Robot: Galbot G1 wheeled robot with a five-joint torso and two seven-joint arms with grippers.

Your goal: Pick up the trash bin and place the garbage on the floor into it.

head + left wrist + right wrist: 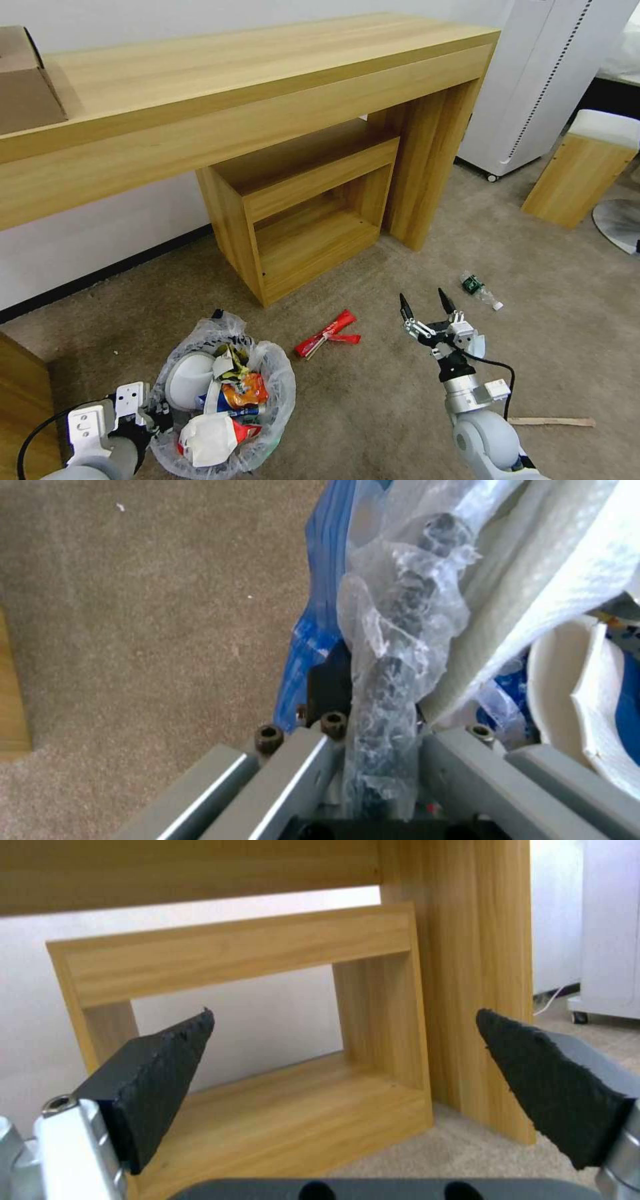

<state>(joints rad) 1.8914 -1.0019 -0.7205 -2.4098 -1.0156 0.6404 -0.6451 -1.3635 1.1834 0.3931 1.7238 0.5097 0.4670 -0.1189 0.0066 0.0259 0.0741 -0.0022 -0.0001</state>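
The trash bin point(277, 393), lined with a crinkly clear bag, is at the lower left of the head view, packed with white slippers, wrappers and cartons. My left gripper point(155, 419) is shut on its bag-covered rim point(393, 680). A red wrapper point(328, 332) lies on the beige carpet just right of the bin. Farther right lie a green-label bottle point(479, 289) and a wooden stick point(552, 421). My right gripper point(427, 303) hovers open above the carpet between wrapper and bottle, nothing between its fingers point(160, 1075).
A long wooden desk point(233, 87) stands against the wall with an open wooden shelf unit point(307, 207) under it. A white appliance point(533, 80) and a wooden stool point(580, 167) stand at the right. A cardboard box point(23, 80) sits on the desk's left end.
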